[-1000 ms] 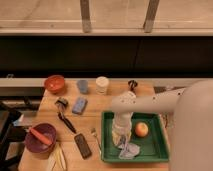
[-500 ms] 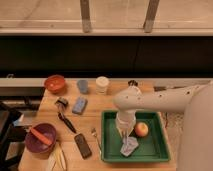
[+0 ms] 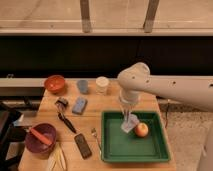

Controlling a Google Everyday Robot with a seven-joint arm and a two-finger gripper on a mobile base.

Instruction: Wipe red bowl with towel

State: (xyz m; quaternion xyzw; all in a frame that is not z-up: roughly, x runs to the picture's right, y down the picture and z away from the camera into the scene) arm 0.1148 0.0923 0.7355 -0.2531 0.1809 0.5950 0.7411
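Note:
The red bowl [image 3: 55,83] sits at the back left of the wooden table, far from the arm. My gripper [image 3: 128,117] points down over the green tray [image 3: 111,152], shut on the towel [image 3: 129,125]. The pale cloth hangs from the gripper well above the tray floor, close beside an apple [image 3: 142,130]. My white arm comes in from the right and bends down above the tray's back edge.
A dark maroon bowl [image 3: 40,141] with a red tool in it stands front left. A blue sponge [image 3: 79,105], a black brush [image 3: 65,119], a dark handset [image 3: 83,145], a fork [image 3: 95,135] and a banana [image 3: 57,159] lie between the bowls and the tray. Two cups [image 3: 102,85] stand at the back.
The gripper has closed on the towel and raised it from the tray's front part toward the back, beside the apple. The arm has lifted with it.

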